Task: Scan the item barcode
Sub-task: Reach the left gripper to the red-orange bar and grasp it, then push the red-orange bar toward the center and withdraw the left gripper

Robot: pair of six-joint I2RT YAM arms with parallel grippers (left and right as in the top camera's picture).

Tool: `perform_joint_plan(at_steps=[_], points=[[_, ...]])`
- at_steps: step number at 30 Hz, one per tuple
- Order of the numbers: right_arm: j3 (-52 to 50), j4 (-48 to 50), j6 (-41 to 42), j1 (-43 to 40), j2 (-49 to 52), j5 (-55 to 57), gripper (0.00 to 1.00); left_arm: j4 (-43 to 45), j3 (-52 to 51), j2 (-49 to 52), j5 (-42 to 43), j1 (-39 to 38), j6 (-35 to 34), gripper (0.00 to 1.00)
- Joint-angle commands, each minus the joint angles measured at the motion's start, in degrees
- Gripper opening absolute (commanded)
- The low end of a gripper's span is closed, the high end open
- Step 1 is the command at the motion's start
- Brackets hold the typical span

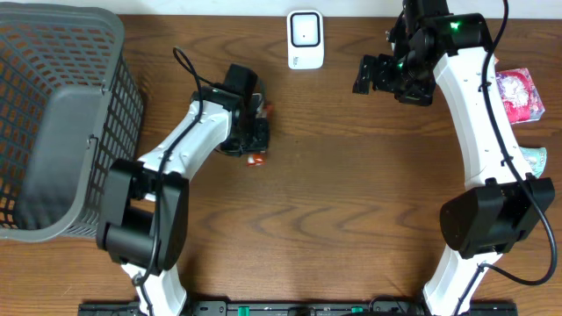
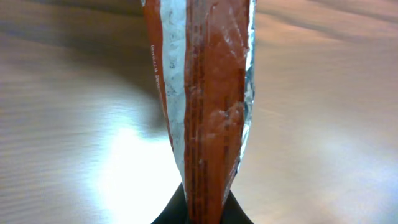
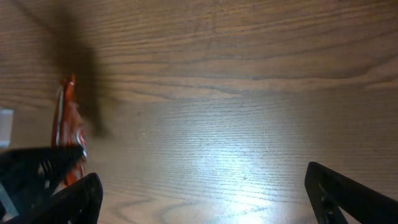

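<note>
Left gripper [image 1: 254, 143] clamped tight on the packet [image 2: 208, 93], near table centre-left, just right of the basket. In the left wrist view the packet stands up out of the pinch point at the bottom edge and fills the middle of the frame, edge-on and narrow. It is crinkled foil, orange-red with a silvery-white strip down one side and small print too fine to read; no barcode can be made out. From overhead only small red bits show above and below the fingers. Whether it touches the table [image 1: 351, 202] cannot be told. Right gripper [image 1: 369, 75] spread wide and holding nothing, hovering up near the far edge; its dark fingers [image 3: 68, 199] frame bare wood, with the packet a thin orange sliver at far left. Scanner [image 1: 305, 39]: white, rounded rectangle, flat at the far edge between the two grippers, well apart from the packet. Basket [image 1: 53, 123]: grey plastic lattice, upright at the left. Table: brown wood grain, glossy. Pink pack [image 1: 520, 95] at the right edge.
</note>
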Motion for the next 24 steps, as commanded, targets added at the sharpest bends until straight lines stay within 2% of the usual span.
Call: perform_joint_plan(at_steps=[1,2,3,4,5,6,11,13,15,17,20,21,22,23,24], points=[[0.15,-0.02,-0.68,0.39,-0.22,0.46,0.99,-0.28,0.2,-0.87,13.4,-0.48,-0.68,0.26],[0.15,-0.02,-0.7,0.39,-0.22,0.46,0.99,-0.63,0.02,-0.87,12.26,-0.59,-0.68,0.43],[0.15,-0.02,-0.68,0.39,-0.22,0.46,0.99,-1.31,0.0,-0.87,11.19,-0.59,-0.68,0.66],[0.15,-0.02,-0.7,0.39,-0.22,0.46,0.99,-1.79,0.0,-0.9,10.95,-0.57,-0.68,0.84],[0.15,-0.02,-0.7,0.39,-0.22,0.46,0.99,-2.19,0.0,-1.01,10.95,-0.57,-0.68,0.88],[0.15,-0.02,-0.7,0.39,-0.22,0.46,0.99,-2.64,0.07,-1.14,10.95,-0.5,-0.68,0.99],[0.15,-0.02,-0.7,0.39,-0.22,0.46,0.99,-4.98,2.32,-3.34,9.97,0.85,2.86,0.98],[0.15,-0.02,-0.7,0.39,-0.22,0.46,0.99,-5.33,2.95,-5.88,4.0,1.75,2.95,0.98],[0.15,-0.02,-0.7,0.39,-0.22,0.46,0.99,-5.62,2.95,-9.03,-10.38,2.47,1.53,0.98],[0.15,0.07,-0.42,0.39,-0.22,0.39,0.99,-8.02,2.95,-11.45,-25.64,3.08,-6.05,0.98],[0.15,2.93,2.82,0.39,-0.22,-0.26,0.99,-10.95,2.93,-11.93,-28.74,3.93,-8.22,0.98],[0.15,4.39,3.02,0.39,-0.22,-0.26,0.81,-11.82,2.67,-11.87,-28.76,4.35,-8.22,0.98],[0.15,4.98,3.02,0.39,-0.22,-0.37,0.72,-11.93,2.47,-11.87,-28.76,4.5,-8.22,0.98],[0.15,5.53,3.04,0.39,-0.22,-1.44,0.99,-12.24,2.12,-11.87,-28.76,4.96,-8.24,0.98],[0.15,4.92,3.48,0.39,-0.22,-3.5,0.99,-12.28,1.9,-11.87,-28.76,5.33,-8.26,0.98]])
